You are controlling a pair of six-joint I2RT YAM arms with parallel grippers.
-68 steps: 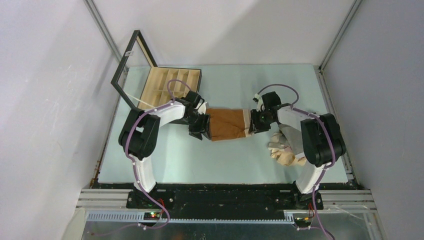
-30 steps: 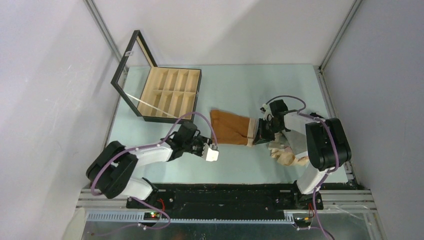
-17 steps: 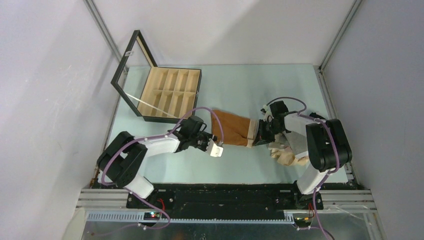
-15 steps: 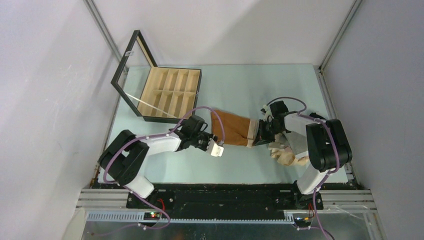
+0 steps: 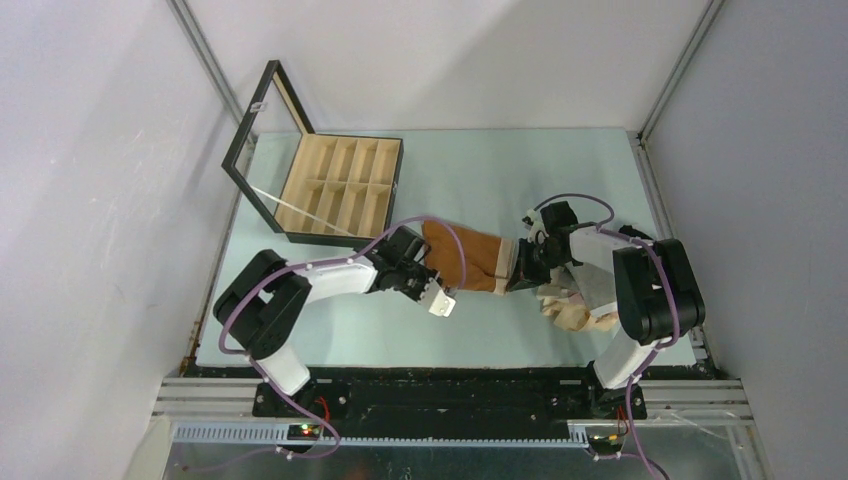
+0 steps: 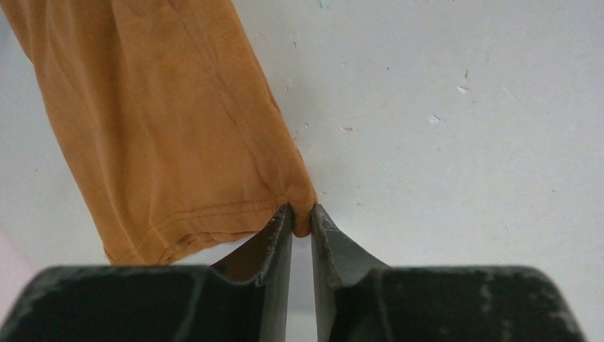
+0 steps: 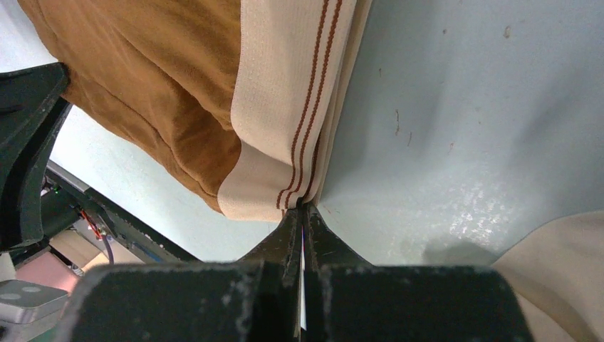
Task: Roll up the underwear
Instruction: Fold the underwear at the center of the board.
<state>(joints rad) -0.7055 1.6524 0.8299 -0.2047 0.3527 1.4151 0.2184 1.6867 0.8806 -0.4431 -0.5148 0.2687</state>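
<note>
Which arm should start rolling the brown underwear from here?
Left, probably. The left gripper pinches the hem corner of the brown underwear, so it can turn that end over toward the waistband. The right gripper is shut on the waistband corner, anchoring it.

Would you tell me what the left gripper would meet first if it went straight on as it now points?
The rust-brown underwear: its hem corner sits right between the jaws.
</note>
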